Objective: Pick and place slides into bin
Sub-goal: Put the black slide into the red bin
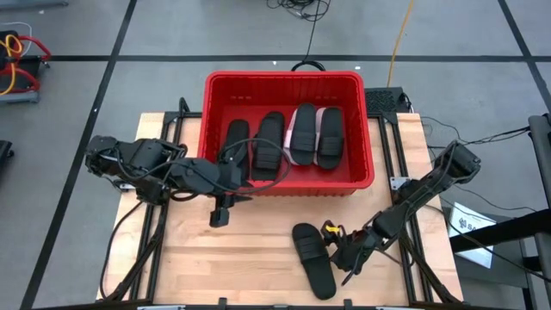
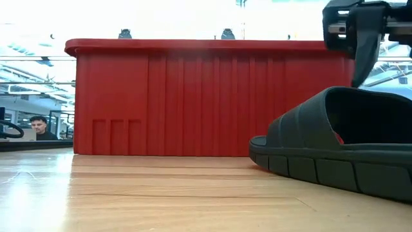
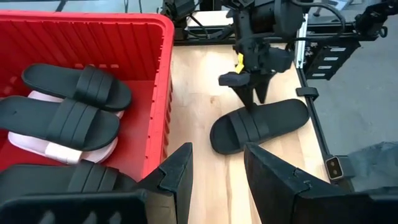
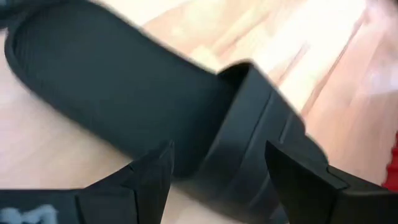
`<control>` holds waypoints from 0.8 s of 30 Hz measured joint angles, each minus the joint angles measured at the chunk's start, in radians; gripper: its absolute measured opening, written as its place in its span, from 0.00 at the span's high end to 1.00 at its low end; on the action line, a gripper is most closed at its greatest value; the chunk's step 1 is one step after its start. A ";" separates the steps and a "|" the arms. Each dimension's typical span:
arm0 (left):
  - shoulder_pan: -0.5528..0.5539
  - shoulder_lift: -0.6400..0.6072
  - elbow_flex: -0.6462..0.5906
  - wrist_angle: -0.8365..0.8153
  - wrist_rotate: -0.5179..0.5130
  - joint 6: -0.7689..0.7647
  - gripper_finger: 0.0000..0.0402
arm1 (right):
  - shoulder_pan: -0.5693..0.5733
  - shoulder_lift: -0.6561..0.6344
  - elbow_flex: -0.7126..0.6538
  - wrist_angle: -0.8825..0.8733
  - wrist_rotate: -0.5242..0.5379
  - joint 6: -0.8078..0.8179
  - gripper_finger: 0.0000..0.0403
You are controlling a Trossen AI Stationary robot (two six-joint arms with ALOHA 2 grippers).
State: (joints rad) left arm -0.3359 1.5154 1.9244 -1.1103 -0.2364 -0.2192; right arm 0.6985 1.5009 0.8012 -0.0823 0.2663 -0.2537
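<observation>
The large bright red plastic bin (image 1: 288,82) with ribbed walls and a thick rim stands on the far middle part of the wooden table. Inside it lie several flat foam slides side by side: two black slides (image 1: 237,142) (image 1: 268,144) on the left, then two black slides on the right, each of which rests on a light pink slide (image 1: 318,119). One black foam slide (image 1: 313,259) lies alone on the table, near the right front, sole down, well apart from the bin.
</observation>
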 joint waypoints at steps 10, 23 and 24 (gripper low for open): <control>0.001 0.000 0.000 0.000 -0.001 0.005 0.66 | -0.011 -0.001 -0.088 0.191 0.097 0.003 0.40; 0.001 0.000 0.000 -0.018 -0.001 0.017 0.66 | -0.010 -0.001 -0.129 0.191 0.295 -0.038 0.40; 0.001 0.000 0.000 -0.019 -0.001 0.017 0.66 | -0.011 -0.001 -0.130 0.192 0.311 -0.039 0.40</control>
State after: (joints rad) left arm -0.3353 1.5158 1.9240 -1.1290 -0.2379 -0.2024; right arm 0.6877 1.4998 0.6715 0.1093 0.5777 -0.2925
